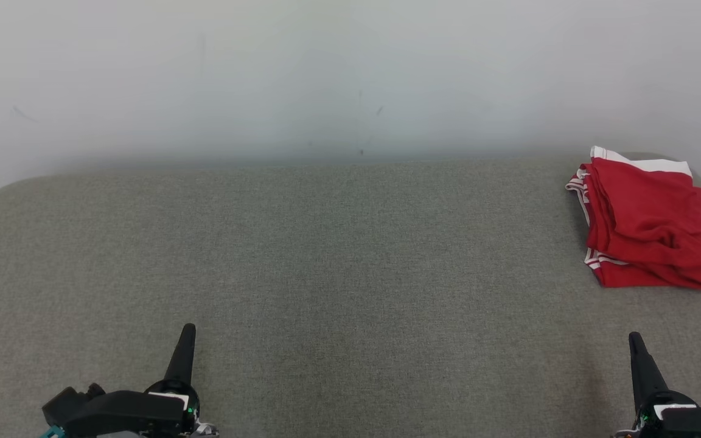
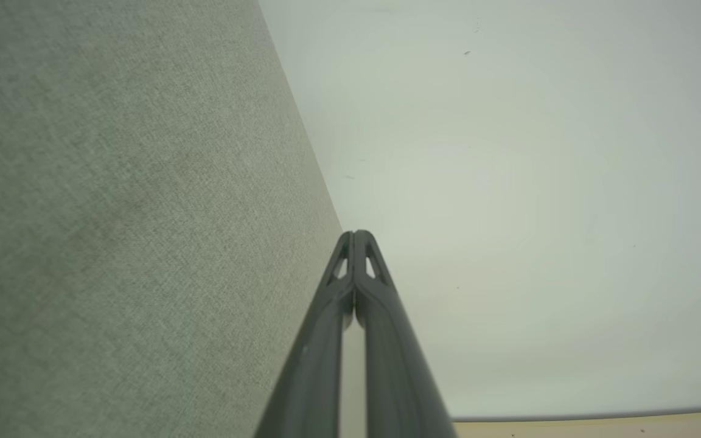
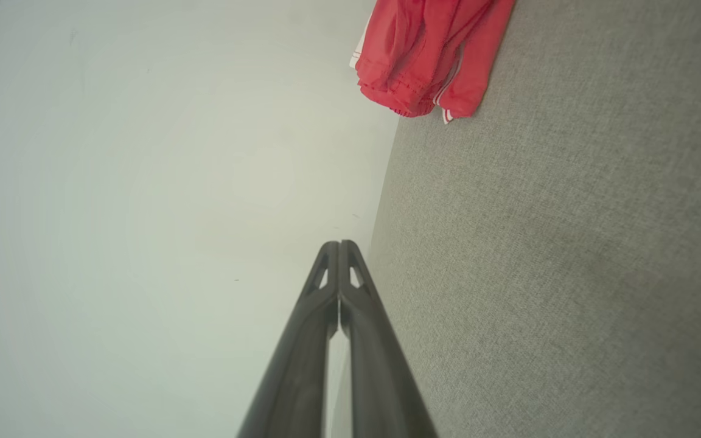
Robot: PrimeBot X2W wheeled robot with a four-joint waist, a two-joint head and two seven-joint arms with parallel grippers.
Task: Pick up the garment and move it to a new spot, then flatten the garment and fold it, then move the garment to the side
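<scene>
While the red garment with white trim lies folded at the far right end of the grey bench, close to the pale wall, the left gripper sits at the near edge with its fingers pressed together on nothing. The right gripper, by the same edge, is likewise closed and empty, well apart from the cloth.

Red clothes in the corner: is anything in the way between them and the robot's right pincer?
Nothing visible is in the way. Bare grey fabric surface lies between the right pincer and the red garment, which sits at the far right near the wall. The pincer is shut and holds nothing.
</scene>
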